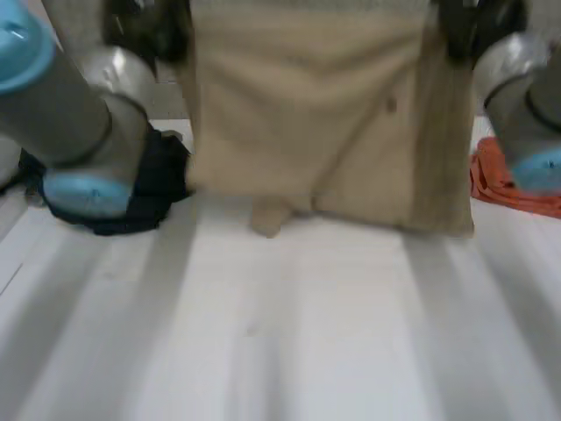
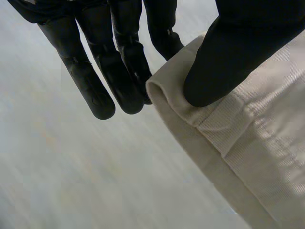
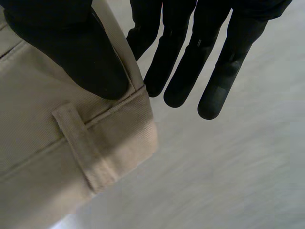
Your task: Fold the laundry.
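head view: a dark cloth (image 1: 156, 189) lies on the table (image 1: 280, 342) behind the left arm. beige trousers (image 1: 333, 123) hang between the arms. an orange cloth (image 1: 498, 182) lies at the right. the left hand (image 2: 228, 57) pinches a hemmed corner between thumb and fingers. the right hand (image 3: 71, 52) pinches the waistband beside a belt loop (image 3: 86, 148).

white table (image 1: 280, 351), smooth matte top, faint small marks

White table (image 1: 280, 333): dark cloth (image 1: 162, 189) left, orange cloth (image 1: 495, 180) right.
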